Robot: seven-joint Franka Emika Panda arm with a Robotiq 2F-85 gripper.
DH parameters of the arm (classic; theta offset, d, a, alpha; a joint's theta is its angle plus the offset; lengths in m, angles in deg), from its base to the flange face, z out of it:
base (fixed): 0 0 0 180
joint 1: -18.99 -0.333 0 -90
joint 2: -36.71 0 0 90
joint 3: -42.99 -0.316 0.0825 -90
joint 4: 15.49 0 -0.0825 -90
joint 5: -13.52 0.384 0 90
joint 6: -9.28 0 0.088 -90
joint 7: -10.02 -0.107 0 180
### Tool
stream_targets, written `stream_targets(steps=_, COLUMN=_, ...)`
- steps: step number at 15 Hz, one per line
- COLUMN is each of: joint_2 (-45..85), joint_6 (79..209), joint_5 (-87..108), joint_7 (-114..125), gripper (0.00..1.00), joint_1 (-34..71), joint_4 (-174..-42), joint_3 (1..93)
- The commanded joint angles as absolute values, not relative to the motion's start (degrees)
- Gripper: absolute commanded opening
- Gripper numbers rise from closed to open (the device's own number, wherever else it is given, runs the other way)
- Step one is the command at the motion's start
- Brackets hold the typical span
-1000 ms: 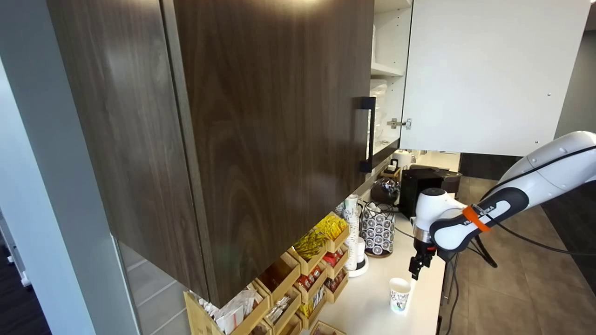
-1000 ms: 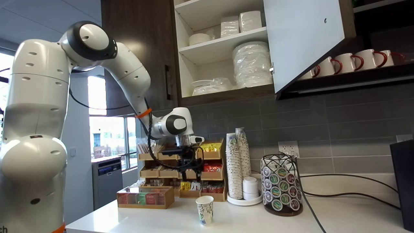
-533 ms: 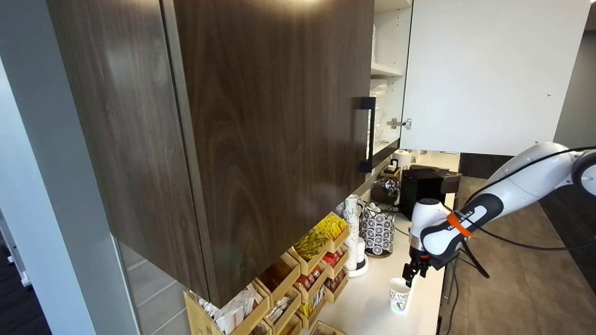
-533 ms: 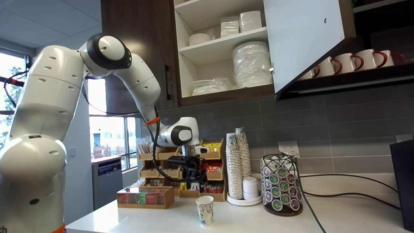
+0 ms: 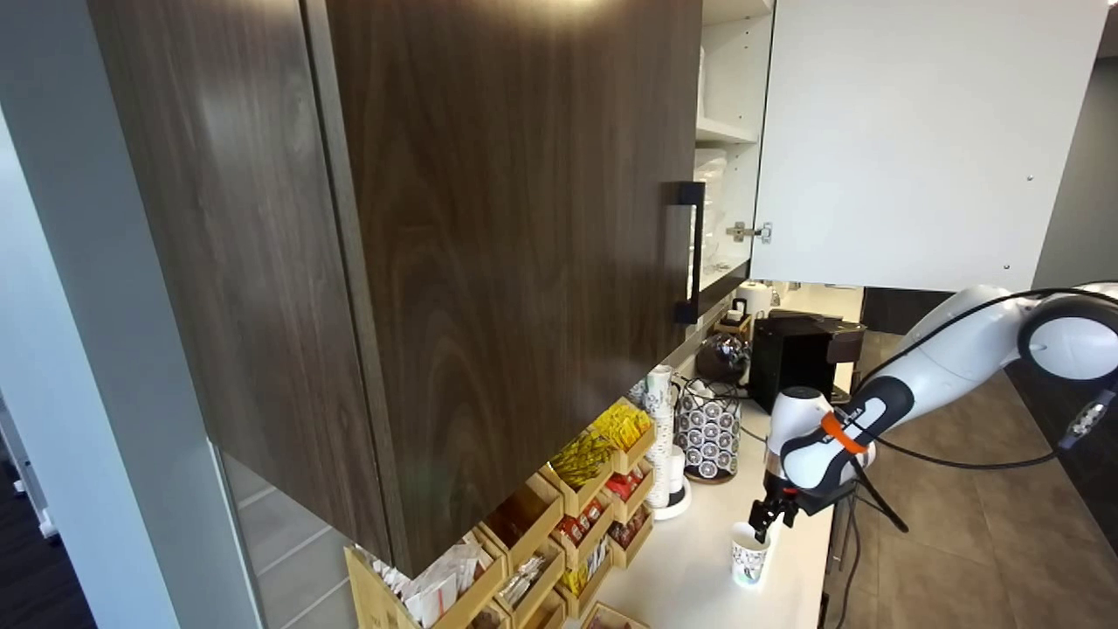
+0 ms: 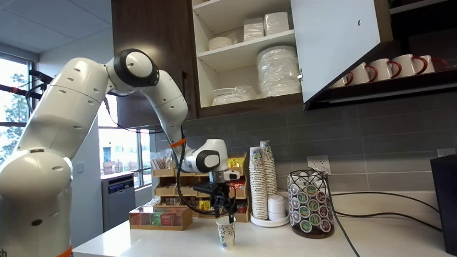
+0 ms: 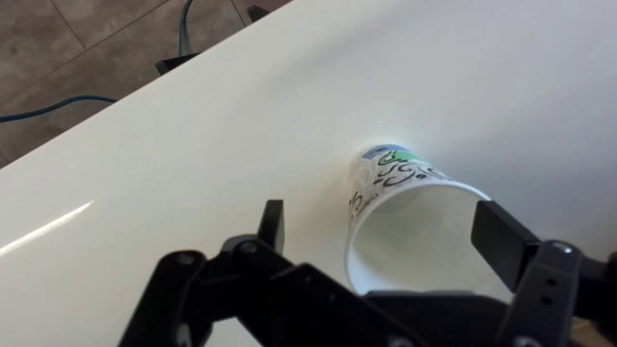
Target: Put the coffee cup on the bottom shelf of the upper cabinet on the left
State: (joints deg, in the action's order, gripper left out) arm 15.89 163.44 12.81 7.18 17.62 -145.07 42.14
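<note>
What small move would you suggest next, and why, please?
I'd probably shift the open jaws toward the right of the wrist view before closing them: there, the coffee cup appears off-centre, one jaw hiding part of its rim while counter shows between the cup and the other.

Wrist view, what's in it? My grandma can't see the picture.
An open black gripper is close to a white patterned coffee cup standing on a white counter. The finger at the picture's right overlaps the cup; whether they touch is unclear. Brown floor shows at upper left.
</note>
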Motion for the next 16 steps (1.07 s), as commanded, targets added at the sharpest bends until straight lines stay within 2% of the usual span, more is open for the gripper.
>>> stream_targets(steps=1, joint_2=12.09, joint_6=165.31, joint_5=15.10, joint_7=7.51, gripper=1.00, joint_1=18.62, joint_4=-142.93, joint_3=41.65)
stream_targets(steps=10, joint_2=8.74, joint_6=167.95, joint_5=17.76, joint_7=4.79, gripper=1.00, joint_1=18.63, joint_4=-141.07, joint_3=42.41)
stream_targets(steps=11, joint_2=8.48, joint_6=167.90, joint_5=17.58, joint_7=4.29, gripper=0.83, joint_1=18.44, joint_4=-140.90, joint_3=42.64)
stream_targets(steps=16, joint_2=7.89, joint_6=167.90, joint_5=17.24, joint_7=2.32, gripper=0.42, joint_1=17.95, joint_4=-140.72, joint_3=43.55)
